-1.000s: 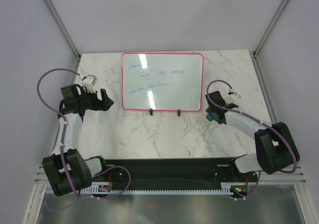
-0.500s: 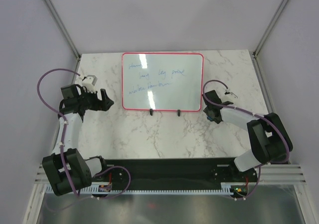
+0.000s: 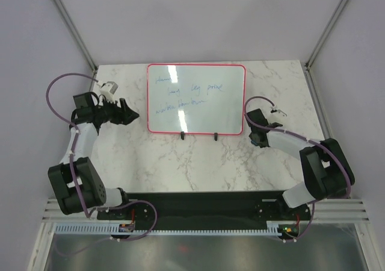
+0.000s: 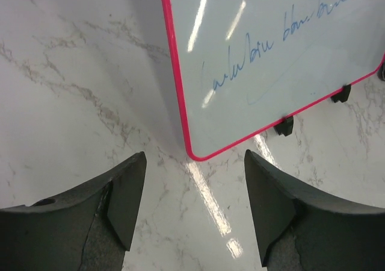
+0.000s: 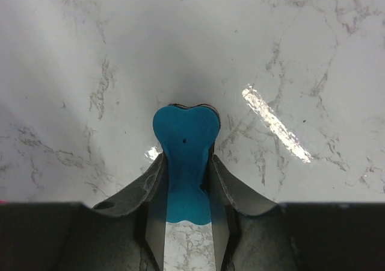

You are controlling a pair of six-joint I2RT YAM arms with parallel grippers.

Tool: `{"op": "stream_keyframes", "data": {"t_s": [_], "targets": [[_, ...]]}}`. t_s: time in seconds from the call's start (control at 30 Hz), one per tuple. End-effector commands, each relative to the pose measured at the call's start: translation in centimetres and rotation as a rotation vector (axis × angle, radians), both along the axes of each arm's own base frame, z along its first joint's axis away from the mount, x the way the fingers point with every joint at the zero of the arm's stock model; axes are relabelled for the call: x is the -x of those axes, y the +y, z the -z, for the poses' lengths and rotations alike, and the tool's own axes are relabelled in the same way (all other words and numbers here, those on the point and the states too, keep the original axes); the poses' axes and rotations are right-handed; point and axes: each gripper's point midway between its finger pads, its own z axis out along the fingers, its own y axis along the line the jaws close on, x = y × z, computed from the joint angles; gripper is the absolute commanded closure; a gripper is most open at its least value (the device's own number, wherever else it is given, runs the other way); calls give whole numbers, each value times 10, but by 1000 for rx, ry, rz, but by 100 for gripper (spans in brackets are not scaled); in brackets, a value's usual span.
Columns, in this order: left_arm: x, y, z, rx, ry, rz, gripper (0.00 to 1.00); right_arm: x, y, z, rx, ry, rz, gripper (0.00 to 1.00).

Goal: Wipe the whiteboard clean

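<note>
The whiteboard (image 3: 196, 99), white with a red frame and blue handwriting, stands on two black feet at the middle back of the marble table. In the left wrist view its lower left corner (image 4: 198, 153) lies just beyond my left gripper (image 4: 194, 160), whose jaws are open with only bare table between them. In the top view that left gripper (image 3: 129, 115) sits just left of the board's lower left corner, not touching it. My right gripper (image 5: 186, 162) is shut on a small blue eraser (image 5: 185, 132) that rests on the table. The right gripper (image 3: 257, 140) is off the board's lower right corner.
The board's black feet (image 3: 183, 136) (image 3: 216, 137) stand on the marble table (image 3: 198, 162). Grey walls and metal corner posts (image 3: 72, 27) close in the back and sides. A black base rail (image 3: 198, 202) runs along the near edge.
The right gripper closed onto the blue eraser. The left arm swung back and slightly toward the board's corner, and its jaws narrowed a little.
</note>
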Motion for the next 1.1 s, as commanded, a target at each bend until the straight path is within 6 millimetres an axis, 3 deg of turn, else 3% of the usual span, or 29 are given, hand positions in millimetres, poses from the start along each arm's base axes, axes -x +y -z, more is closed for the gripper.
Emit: {"op": "stream_keyframes", "data": {"t_s": [0.0, 0.2, 0.37, 0.5, 0.6, 0.67, 0.7, 0.73, 0.8, 0.83, 0.87, 0.97, 1.07], "targets": [[-29, -13, -40, 90, -139, 139, 27, -14, -6, -32, 67, -80, -50, 100], [-63, -20, -44, 209, -179, 265, 28, -26, -16, -85, 174, -199, -145, 100], [-79, -21, -49, 225, -244, 355, 22, -52, 21, -144, 162, -382, -447, 100], [-90, -19, -39, 217, -268, 392, 20, -66, 38, -193, 211, -547, -594, 100], [-99, -24, -28, 234, -258, 423, 20, -74, 69, -218, 173, -654, -751, 100], [-106, -28, -15, 234, -238, 426, 20, -78, 90, -223, 122, -696, -829, 100], [-111, -29, -16, 231, -244, 433, 20, -82, 100, -236, 111, -751, -849, 100], [-114, -32, -12, 232, -238, 437, 20, -85, 113, -231, 100, -749, -885, 100], [-121, -38, -4, 248, -217, 451, 20, -92, 127, -241, 122, -773, -929, 100], [-122, -41, -4, 267, -211, 466, 21, -96, 141, -230, 127, -744, -967, 100], [-126, -41, -8, 275, -218, 478, 21, -102, 149, -242, 148, -760, -990, 100], [-126, -43, 0, 321, -190, 501, 23, -109, 175, -231, 155, -727, -1054, 100], [-124, -45, 7, 331, -185, 514, 29, -119, 200, -242, 178, -764, -1077, 100]]}}
